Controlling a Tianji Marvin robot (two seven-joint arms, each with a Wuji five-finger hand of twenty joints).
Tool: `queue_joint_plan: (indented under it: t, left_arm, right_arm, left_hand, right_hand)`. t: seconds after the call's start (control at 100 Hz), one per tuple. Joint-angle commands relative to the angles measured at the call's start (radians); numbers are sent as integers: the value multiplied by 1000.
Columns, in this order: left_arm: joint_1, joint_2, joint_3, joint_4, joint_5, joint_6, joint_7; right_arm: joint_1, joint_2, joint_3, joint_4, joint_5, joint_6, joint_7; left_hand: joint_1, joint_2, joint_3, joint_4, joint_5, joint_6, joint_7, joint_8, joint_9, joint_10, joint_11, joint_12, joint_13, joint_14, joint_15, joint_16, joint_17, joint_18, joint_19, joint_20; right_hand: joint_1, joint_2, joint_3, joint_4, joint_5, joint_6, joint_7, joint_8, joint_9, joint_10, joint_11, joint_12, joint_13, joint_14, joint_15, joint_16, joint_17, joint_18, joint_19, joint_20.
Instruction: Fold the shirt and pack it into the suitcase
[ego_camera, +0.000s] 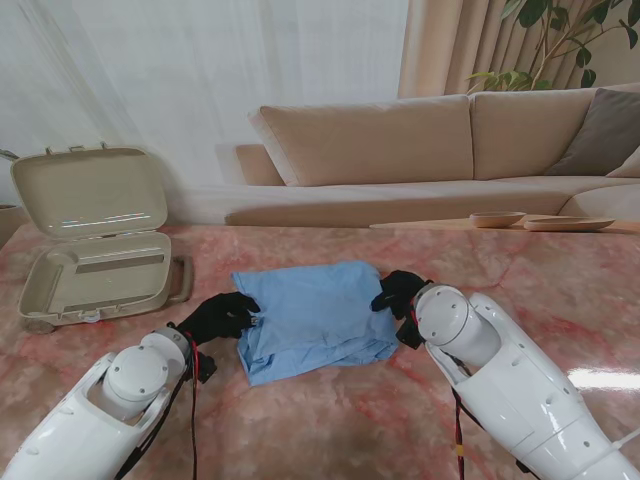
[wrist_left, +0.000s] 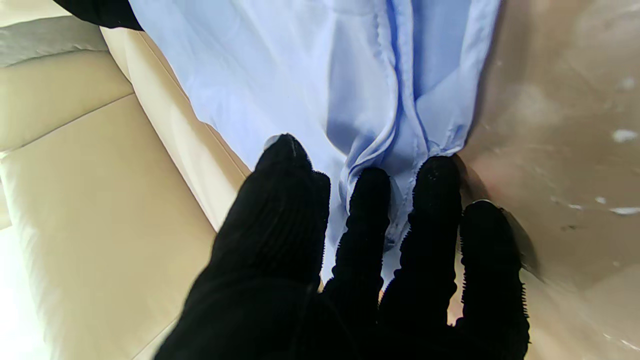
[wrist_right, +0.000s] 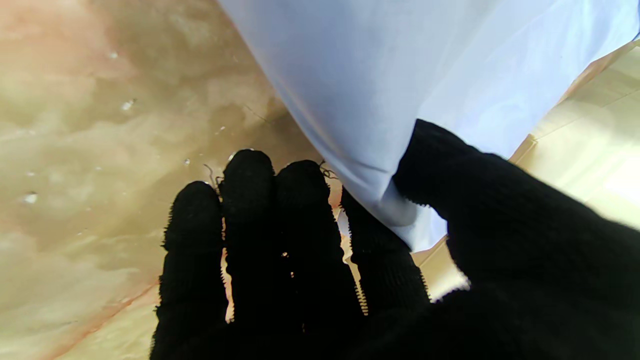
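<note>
A light blue shirt (ego_camera: 312, 318) lies folded into a rough rectangle on the pink marble table (ego_camera: 330, 420). My left hand (ego_camera: 220, 317), in a black glove, grips the shirt's left edge; its wrist view shows the thumb (wrist_left: 285, 200) over the cloth (wrist_left: 320, 85) and the other fingers under a bunched fold. My right hand (ego_camera: 400, 292) pinches the shirt's right edge, thumb (wrist_right: 450, 170) on top of the fabric (wrist_right: 400, 75), fingers beneath. The open beige suitcase (ego_camera: 95, 245) stands at the far left, lid upright, tray bare.
A beige sofa (ego_camera: 440, 150) runs along the far side of the table. Two shallow wooden dishes (ego_camera: 497, 219) sit at the far right edge. A potted plant (ego_camera: 560, 40) rises behind the sofa.
</note>
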Motion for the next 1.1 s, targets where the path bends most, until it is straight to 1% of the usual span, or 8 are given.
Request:
queue_joint_plan:
  t: [0.0, 0.37, 0.54, 0.64, 0.76, 0.82, 0.9, 1.09]
  left_arm:
    - [-10, -5, 16, 17, -4, -5, -12]
    - [-83, -9, 98, 95, -53, -43, -56]
    - [-98, -11, 123, 110, -69, -57, -62]
    - [-106, -13, 136, 118, -79, -65, -65]
    - [-114, -16, 150, 129, -88, -75, -66]
    - [-118, -18, 155, 134, -93, -78, -65]
    - [-122, -20, 161, 140, -99, -82, -62]
    - [-131, -24, 173, 155, -110, -90, -60]
  right_arm:
    - [-10, 2, 5, -7, 2, 1, 16]
    - [-11, 2, 23, -17, -2, 12, 13]
    - [0, 0, 22, -26, -1, 35, 8]
    - [3, -5, 22, -36, 3, 44, -5]
    - [7, -9, 15, -48, 7, 50, -18]
    - [9, -11, 11, -53, 9, 47, -24]
    - [12, -15, 5, -57, 12, 39, -35]
    - [16, -27, -9, -69, 32, 35, -63]
  left_hand:
    - [31, 31, -26, 20, 7, 8, -6, -11, 5, -1, 12, 2, -10, 24, 0, 0, 0, 33, -45, 2]
    - [33, 31, -24, 20, 4, 9, -7, -10, 5, 1, 13, 5, -12, 25, 2, 1, 0, 31, -45, 3]
    - [32, 31, -24, 19, 4, 11, -7, -10, 5, 0, 13, 6, -11, 25, 4, 1, 0, 33, -44, 3]
    - [32, 31, -23, 19, 4, 11, -7, -10, 6, 0, 13, 6, -11, 24, 4, 1, 0, 33, -43, 3]
    - [31, 32, -23, 19, 2, 11, -9, -11, 5, -1, 13, 7, -11, 26, 4, 1, 0, 33, -43, 3]
    - [31, 34, -23, 20, -1, 13, -10, -12, 5, -1, 13, 7, -12, 26, 3, 1, -1, 33, -43, 3]
    - [30, 35, -22, 20, -2, 13, -12, -13, 6, -1, 14, 8, -11, 25, 4, 1, -1, 32, -43, 3]
    - [28, 36, -22, 20, -4, 14, -15, -13, 5, -2, 14, 8, -11, 26, 4, 1, 0, 31, -43, 3]
  right_hand:
    - [-11, -24, 82, 88, 45, -46, 58, 26, 20, 43, 31, 17, 38, -1, 38, 30, -7, 14, 47, -13]
    - [-28, -61, 107, 107, 69, -51, 55, 27, 50, 57, 45, 23, 87, -1, 100, 51, 24, 14, 104, -8]
    - [-41, -90, 130, 115, 91, -51, 57, 18, 99, 72, 72, 27, 174, 14, 195, 78, 95, 32, 195, 15]
    - [-41, -97, 138, 115, 98, -47, 58, 13, 115, 76, 81, 28, 204, 20, 221, 82, 122, 37, 226, 21]
    - [-28, -98, 146, 101, 101, -28, 57, 6, 133, 84, 94, 36, 233, 29, 260, 88, 145, 40, 265, 27]
    - [-21, -113, 173, 97, 111, -19, 58, -1, 152, 88, 105, 45, 262, 36, 295, 93, 167, 41, 302, 37]
    - [-25, -143, 212, 106, 129, -17, 61, -1, 177, 91, 113, 55, 295, 42, 327, 96, 198, 44, 328, 47]
    - [-26, -153, 228, 117, 140, -12, 59, 7, 200, 90, 121, 65, 340, 38, 356, 92, 245, 53, 356, 60]
